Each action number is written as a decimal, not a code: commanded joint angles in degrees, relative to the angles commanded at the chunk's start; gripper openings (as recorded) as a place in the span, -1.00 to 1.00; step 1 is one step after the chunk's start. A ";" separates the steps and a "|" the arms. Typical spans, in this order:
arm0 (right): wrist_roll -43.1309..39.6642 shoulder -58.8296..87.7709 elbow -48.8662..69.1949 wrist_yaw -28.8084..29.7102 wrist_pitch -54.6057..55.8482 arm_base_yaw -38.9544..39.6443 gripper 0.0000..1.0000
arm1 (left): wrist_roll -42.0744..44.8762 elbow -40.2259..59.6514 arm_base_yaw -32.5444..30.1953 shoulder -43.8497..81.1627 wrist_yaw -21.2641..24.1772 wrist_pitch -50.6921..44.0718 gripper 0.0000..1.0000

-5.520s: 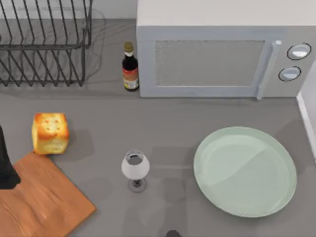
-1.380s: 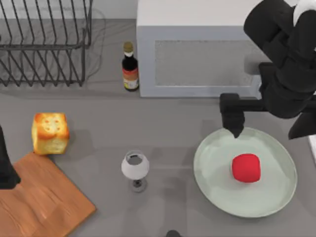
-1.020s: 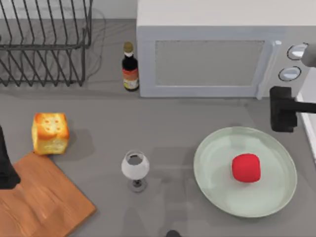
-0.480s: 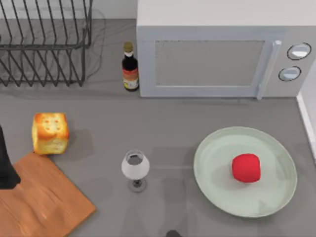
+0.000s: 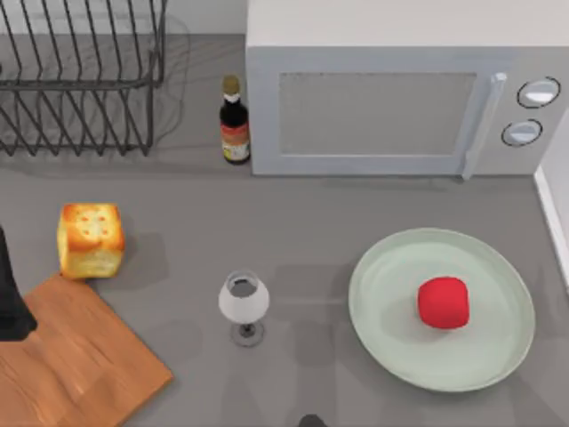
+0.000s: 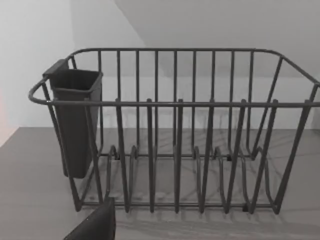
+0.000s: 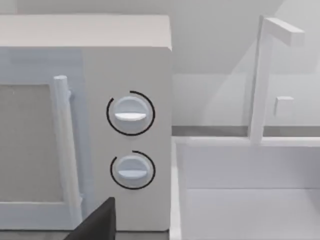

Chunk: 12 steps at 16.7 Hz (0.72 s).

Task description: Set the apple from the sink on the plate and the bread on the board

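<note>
Apple (image 5: 443, 302) sits on the plate (image 5: 382, 285), a little right of the plate's middle; it is a rounded lump with no long axis you could name. You see the plate at the right near part of the table, holding nothing but the apple.

Bread (image 5: 90, 239) stands on the bare table at the left, its spotted top face up, its near edge just at the far corner of the board (image 5: 80, 365) and not resting on it. The board lies skewed at the near left corner and carries no food; your left arm (image 5: 12, 298) stands dark over its left edge, and you cannot tell the state of either gripper's fingers.

Between bread and plate a wine glass (image 5: 244, 302) stands upright. Farther back you have a dish rack (image 6: 175, 130) with a dark cup at its end, a sauce bottle (image 5: 235, 122) and a microwave (image 5: 391, 98); beside the microwave is the white sink (image 7: 245, 185).
</note>
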 joint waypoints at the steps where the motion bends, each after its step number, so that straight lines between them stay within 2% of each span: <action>1: 0.00 0.00 0.00 0.00 0.00 0.00 1.00 | 0.00 0.00 0.00 0.00 0.00 0.00 1.00; 7: 0.00 0.00 0.00 0.00 0.00 0.00 1.00 | 0.90 1.75 -0.31 1.75 -0.40 -1.46 1.00; 12: 0.00 0.00 0.00 0.00 0.00 0.00 1.00 | 7.75 16.10 -3.19 16.82 -2.94 -12.53 1.00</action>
